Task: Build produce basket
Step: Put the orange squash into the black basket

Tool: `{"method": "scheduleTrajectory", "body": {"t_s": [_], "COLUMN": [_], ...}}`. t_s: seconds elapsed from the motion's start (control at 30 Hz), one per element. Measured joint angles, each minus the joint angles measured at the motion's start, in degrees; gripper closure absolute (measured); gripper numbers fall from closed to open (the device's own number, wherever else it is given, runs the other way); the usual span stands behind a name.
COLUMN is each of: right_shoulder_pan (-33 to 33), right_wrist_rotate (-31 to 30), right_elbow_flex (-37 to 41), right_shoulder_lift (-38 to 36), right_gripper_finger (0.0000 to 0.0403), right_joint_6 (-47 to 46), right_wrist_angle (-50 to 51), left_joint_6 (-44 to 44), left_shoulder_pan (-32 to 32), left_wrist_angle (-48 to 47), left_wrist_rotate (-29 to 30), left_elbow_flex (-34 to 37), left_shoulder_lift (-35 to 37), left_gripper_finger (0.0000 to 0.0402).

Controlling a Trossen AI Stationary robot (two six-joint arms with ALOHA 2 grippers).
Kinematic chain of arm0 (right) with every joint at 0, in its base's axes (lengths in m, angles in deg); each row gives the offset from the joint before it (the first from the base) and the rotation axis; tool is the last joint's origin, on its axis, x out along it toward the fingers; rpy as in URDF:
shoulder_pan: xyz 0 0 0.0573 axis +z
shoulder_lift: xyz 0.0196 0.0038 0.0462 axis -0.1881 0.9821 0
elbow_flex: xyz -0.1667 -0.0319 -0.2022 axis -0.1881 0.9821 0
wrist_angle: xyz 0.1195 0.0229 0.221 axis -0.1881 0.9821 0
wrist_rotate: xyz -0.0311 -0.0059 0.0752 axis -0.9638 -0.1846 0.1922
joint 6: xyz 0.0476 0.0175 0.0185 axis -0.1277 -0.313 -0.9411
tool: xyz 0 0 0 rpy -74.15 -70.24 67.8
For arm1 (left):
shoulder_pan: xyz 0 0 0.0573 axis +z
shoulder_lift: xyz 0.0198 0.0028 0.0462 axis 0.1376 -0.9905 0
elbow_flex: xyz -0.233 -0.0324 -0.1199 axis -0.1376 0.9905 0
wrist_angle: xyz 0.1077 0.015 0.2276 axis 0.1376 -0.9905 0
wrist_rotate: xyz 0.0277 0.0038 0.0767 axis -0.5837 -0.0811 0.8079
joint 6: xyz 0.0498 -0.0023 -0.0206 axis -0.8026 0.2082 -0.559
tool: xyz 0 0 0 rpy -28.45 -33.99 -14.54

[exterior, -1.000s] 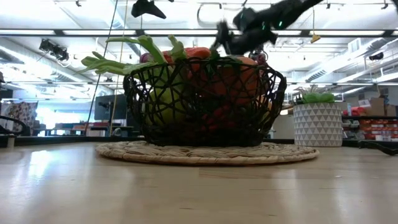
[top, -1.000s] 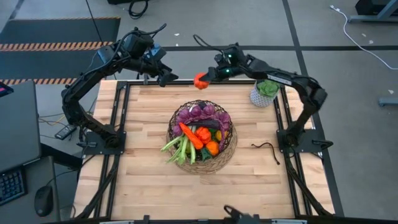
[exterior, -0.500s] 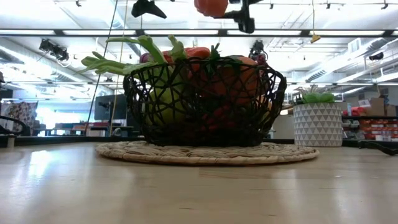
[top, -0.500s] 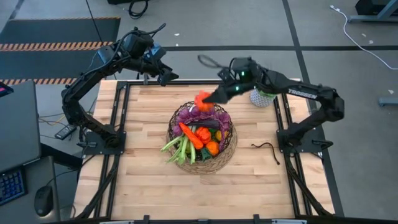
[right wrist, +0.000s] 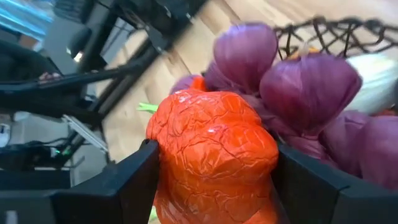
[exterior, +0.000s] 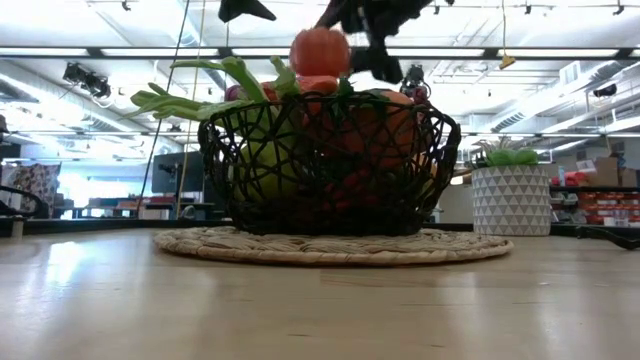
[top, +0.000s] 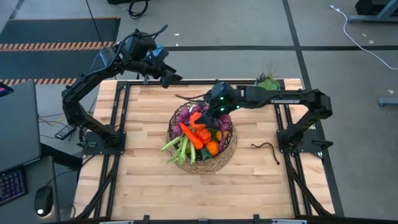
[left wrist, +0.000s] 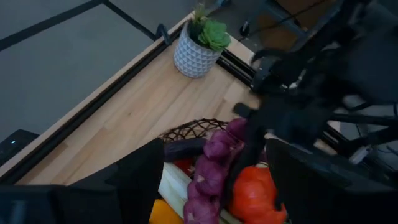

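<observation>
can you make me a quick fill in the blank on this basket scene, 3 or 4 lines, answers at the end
1. The right gripper is shut on a red-orange ____.
2. It holds it above the ____, over the purple onions.
3. The left gripper hangs by the table's far edge, its fingers ____.
4. The green plant sits in a ____ pot.

Missing words: pepper; basket; open; white

So the basket (top: 202,140) sits about mid-table (top: 143,174), full of produce (top: 198,134). The plant pot (exterior: 510,198) is near the far right corner. The right gripper (top: 208,112) holds a pepper (right wrist: 214,162) over the basket's far rim; the left gripper (top: 168,78) hangs above the far edge.
</observation>
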Motion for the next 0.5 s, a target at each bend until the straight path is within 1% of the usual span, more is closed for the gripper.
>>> {"method": "scheduleTrajectory", "body": {"t_s": [0.13,0.27,0.33,0.5], "right_shoulder_pan": [0.2,0.2,0.1,-0.9], "right_wrist_rotate": [1.3,4.5,5.8,6.0], "right_elbow_flex": [0.0,0.0,0.0,0.0], "right_shoulder_lift": [2.8,4.5,4.6,2.9], "right_gripper_finger": [0.012,0.0115,0.0105,0.0064], "right_joint_6": [-0.2,0.4,0.5,0.6], "right_wrist_angle": [0.1,-0.1,-0.2,-1.0], "left_joint_6": [0.4,1.2,1.1,1.0], "left_shoulder_pan": [-1.5,-2.6,-3.0,-3.0], "left_wrist_angle": [0.0,0.0,0.0,0.0], "left_wrist_rotate": [0.0,0.0,0.3,0.6], "left_elbow_flex": [0.0,0.0,0.0,0.0], "left_shoulder_lift": [0.0,0.0,0.0,0.0], "left_gripper_finger": [0.0116,0.0116,0.0116,0.0116]}}
